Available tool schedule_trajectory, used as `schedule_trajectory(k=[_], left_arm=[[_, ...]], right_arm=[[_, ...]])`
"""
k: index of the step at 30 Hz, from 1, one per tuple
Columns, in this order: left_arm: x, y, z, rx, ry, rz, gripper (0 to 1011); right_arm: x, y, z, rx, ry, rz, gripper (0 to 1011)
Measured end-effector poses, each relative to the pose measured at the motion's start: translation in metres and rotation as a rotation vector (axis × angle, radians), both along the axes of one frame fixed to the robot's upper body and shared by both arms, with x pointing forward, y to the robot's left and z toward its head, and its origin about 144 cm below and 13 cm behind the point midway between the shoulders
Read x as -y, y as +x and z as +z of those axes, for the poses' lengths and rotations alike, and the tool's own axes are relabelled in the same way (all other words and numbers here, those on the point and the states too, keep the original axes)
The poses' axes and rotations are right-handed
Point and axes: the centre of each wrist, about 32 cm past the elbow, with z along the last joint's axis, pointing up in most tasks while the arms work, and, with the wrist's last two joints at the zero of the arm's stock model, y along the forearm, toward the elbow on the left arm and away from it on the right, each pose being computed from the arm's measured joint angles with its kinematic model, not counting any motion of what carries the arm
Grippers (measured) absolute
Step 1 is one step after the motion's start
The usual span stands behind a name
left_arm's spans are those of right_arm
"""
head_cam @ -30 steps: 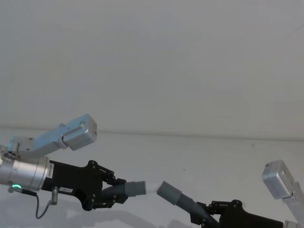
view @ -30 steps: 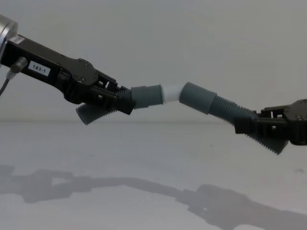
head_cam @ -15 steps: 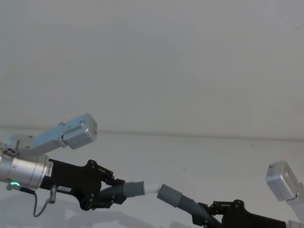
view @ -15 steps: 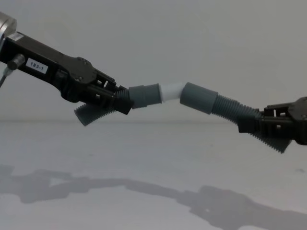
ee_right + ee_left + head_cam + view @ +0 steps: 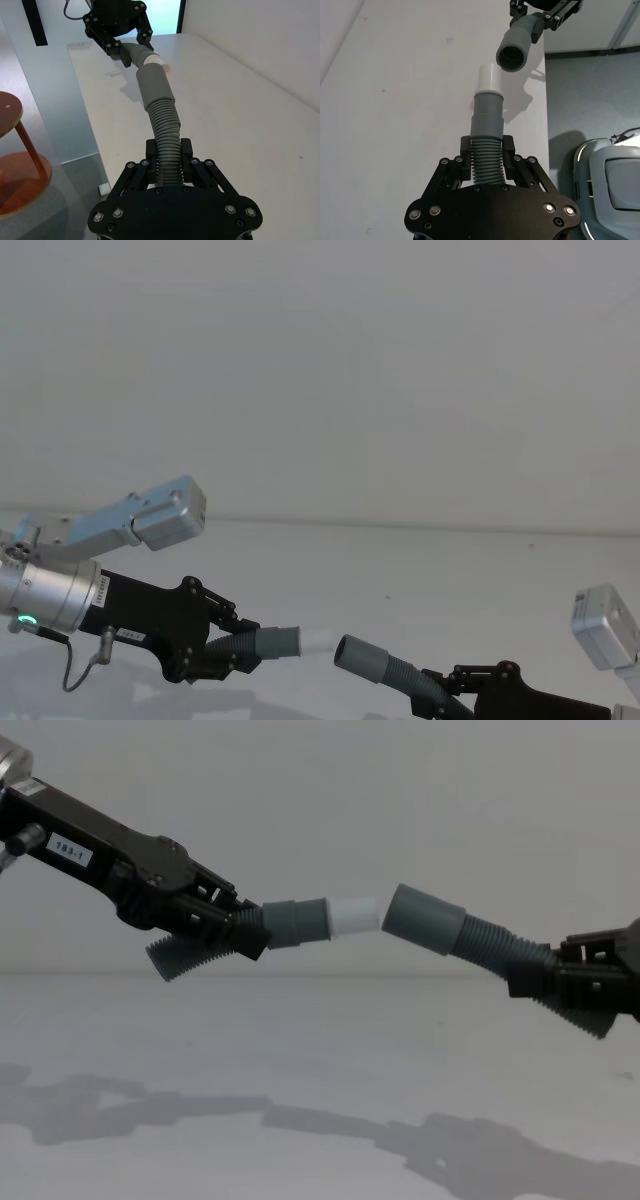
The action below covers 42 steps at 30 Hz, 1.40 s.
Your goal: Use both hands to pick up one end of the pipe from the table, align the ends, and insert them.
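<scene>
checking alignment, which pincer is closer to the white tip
Left. The left pincer grips its pipe piece right behind the cuff with the white tip; the right pincer holds the socket piece across the gap, farther back.

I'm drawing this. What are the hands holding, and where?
Left hand: the white-tipped pipe, by its ribbed part. Right hand: the wide-mouthed pipe, same place.
</scene>
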Motion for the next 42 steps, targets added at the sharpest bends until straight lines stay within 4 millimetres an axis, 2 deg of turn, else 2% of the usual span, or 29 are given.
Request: schedule_trajectory(k=[26,42], left_arm=[[0.001,0.003,0.021,-0.019,0.062,-0.051,329],[0.002,0.004,0.024,-0.034,0.083,-0.065,329]], right_arm=[[0.001,0.005,-0.004,0.025,-0.062,0.002,251],[0.005,0.008,-0.004,0.029,-0.083,-0.012,251]])
